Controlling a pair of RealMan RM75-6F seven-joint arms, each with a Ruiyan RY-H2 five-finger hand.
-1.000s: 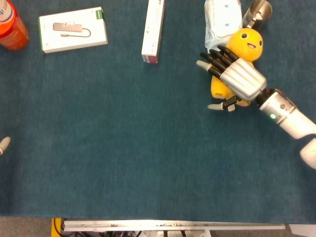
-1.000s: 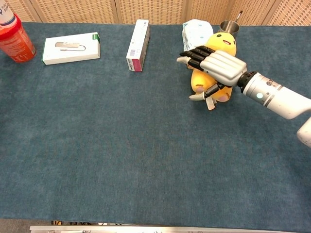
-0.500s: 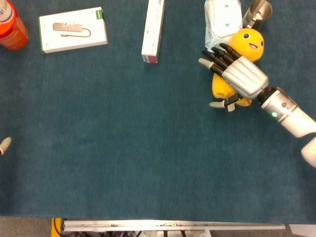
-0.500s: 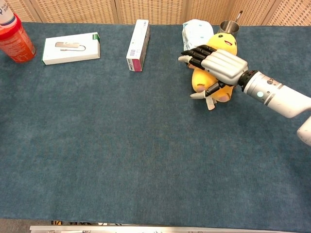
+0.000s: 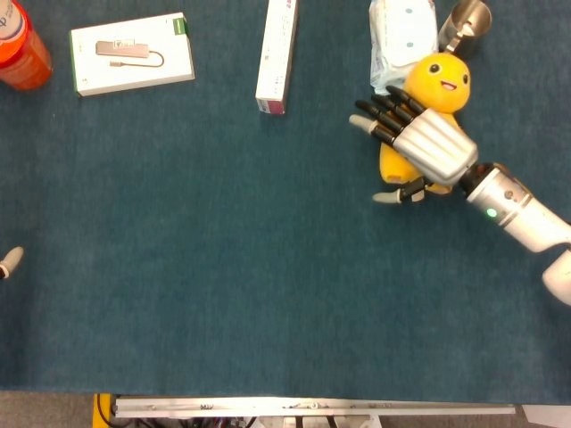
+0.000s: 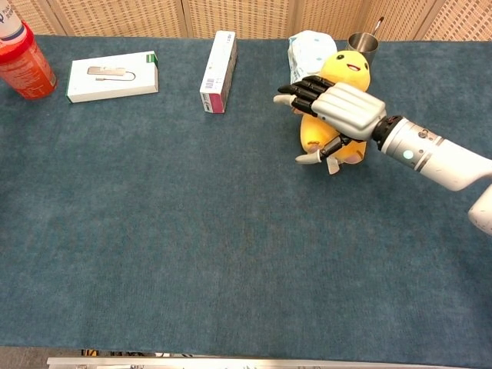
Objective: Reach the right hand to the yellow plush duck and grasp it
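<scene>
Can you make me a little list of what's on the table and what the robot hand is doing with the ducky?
toy: yellow plush duck, smiling face showing
right hand: lies over the duck's body, fingers spread; whether it grips yet cannot be told
left hand: only a tip at the table's left edge
behind the duck: white wipes pack, metal cup
middle: long white and pink box
left: white adapter box, orange bottle
table: blue cloth
</scene>
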